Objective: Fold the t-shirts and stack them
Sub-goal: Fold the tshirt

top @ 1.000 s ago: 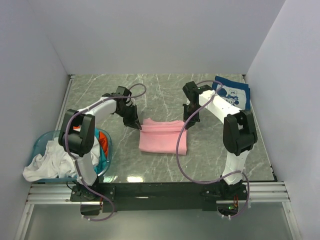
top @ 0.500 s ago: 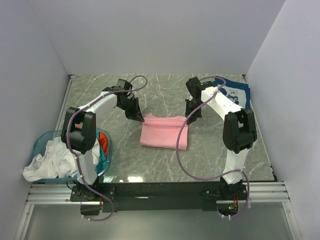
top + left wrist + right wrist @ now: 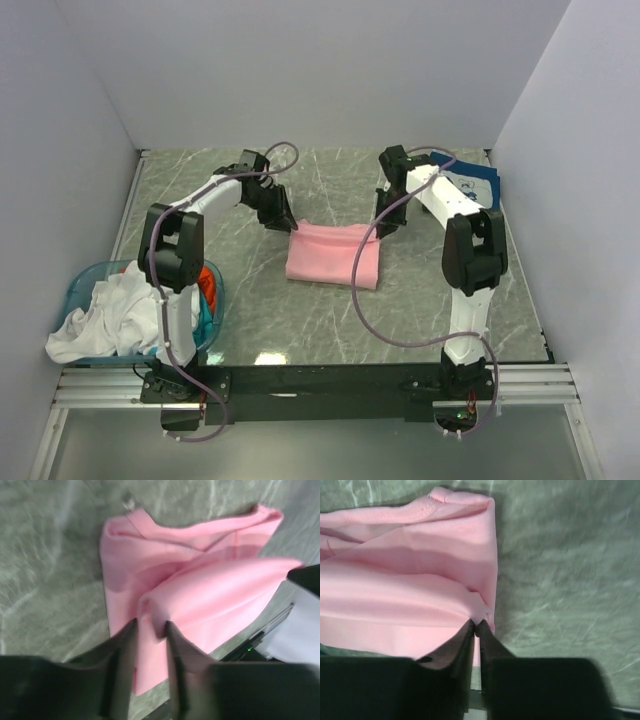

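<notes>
Item: light pink t-shirt, folded, flat on the desk, spanning between my two pincers. Left pincer: parted a little, a fold of the shirt between its tips. Right pincer: pinched closed on the shirt's corner.

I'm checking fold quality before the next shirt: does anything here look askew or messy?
The pink t-shirt is folded unevenly: its top layer bulges instead of lying flat, and the edges do not line up. A white t-shirt spills over the rim of the blue basket.
</notes>
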`<move>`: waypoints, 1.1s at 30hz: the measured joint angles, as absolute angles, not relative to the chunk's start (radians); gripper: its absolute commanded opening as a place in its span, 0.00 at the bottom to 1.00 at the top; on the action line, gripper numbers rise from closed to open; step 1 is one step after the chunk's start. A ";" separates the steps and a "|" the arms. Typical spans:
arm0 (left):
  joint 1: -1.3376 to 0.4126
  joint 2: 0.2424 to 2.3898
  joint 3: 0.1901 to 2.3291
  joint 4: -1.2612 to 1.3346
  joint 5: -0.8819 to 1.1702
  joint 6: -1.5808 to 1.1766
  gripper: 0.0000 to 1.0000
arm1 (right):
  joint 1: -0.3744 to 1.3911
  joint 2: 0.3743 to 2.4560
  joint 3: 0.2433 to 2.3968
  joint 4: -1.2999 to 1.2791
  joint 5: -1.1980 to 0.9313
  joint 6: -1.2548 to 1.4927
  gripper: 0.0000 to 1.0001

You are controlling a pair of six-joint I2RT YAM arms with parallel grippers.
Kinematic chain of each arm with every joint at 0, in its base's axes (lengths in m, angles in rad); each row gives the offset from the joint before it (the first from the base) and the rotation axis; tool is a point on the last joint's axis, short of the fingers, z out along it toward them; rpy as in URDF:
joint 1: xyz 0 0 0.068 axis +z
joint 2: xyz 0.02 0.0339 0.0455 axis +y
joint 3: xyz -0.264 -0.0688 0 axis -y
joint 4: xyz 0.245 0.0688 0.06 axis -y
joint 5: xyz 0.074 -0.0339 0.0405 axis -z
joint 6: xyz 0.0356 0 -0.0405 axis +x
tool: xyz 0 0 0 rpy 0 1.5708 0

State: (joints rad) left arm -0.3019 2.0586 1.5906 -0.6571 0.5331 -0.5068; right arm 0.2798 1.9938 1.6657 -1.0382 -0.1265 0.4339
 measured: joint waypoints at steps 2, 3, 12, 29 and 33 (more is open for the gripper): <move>-0.297 2.078 1.606 -0.640 0.520 -0.521 0.52 | 0.270 2.033 1.704 -1.034 -0.137 0.428 0.38; -0.294 2.085 1.610 -0.629 0.509 -0.533 0.57 | 0.264 2.057 1.731 -1.031 -0.146 0.419 0.63; -0.274 2.072 1.601 -0.521 0.453 -0.561 0.68 | 0.233 2.172 1.924 -1.003 -0.240 0.345 0.85; -0.336 1.771 1.361 -0.506 0.537 -0.471 0.66 | 0.272 1.713 1.376 -0.917 -0.406 0.321 0.78; -0.401 1.774 1.311 -0.509 0.598 -0.463 0.66 | 0.320 1.710 1.301 -0.900 -0.454 0.328 0.77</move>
State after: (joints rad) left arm -0.4011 1.7744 1.3113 -0.5095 0.5983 -0.4629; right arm 0.3202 1.7096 1.3010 -0.9005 -0.4541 0.3279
